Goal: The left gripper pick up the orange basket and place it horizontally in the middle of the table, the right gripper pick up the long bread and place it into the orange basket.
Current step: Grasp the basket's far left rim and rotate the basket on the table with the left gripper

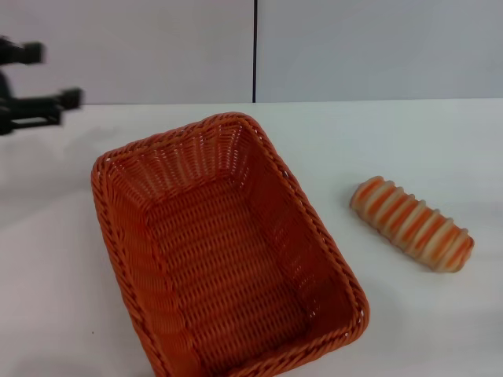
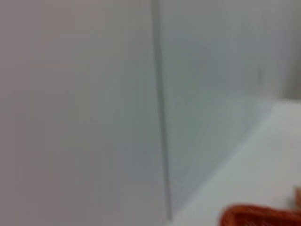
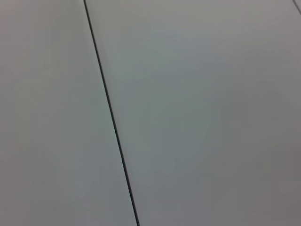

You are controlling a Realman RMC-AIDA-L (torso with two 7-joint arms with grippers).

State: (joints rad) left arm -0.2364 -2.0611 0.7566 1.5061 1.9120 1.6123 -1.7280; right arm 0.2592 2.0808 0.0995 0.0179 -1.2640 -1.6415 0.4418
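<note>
A: How far along is the task being judged, starting from the biggest thing?

B: The table [image 1: 440,141] is being seen as plain white, meeting a grey wall [image 1: 369,47] at twelve o'clock. The orange basket [image 1: 224,251] is being shown resting on it, centre to seven o'clock in the head view, tilted so that its long axis is running roughly from eleven to five o'clock. It is being held by nothing. By that lie, the horizontal placing is being judged as not yet done, or at best not squared up.

A: And the long bread?

B: The long bread [image 1: 412,224] is being seen lying on the table at about three o'clock, well apart from the basket's rim and outside it. So the second step is being counted as wholly left.

A: The grippers?

B: The left gripper [image 1: 47,77] is being shown at ten o'clock, raised near the wall and apart from the basket, its two fingers spread and grasping nothing. The right gripper is not being shown in any view; only wall is being caught by its wrist camera, so its state cannot be told.
</note>
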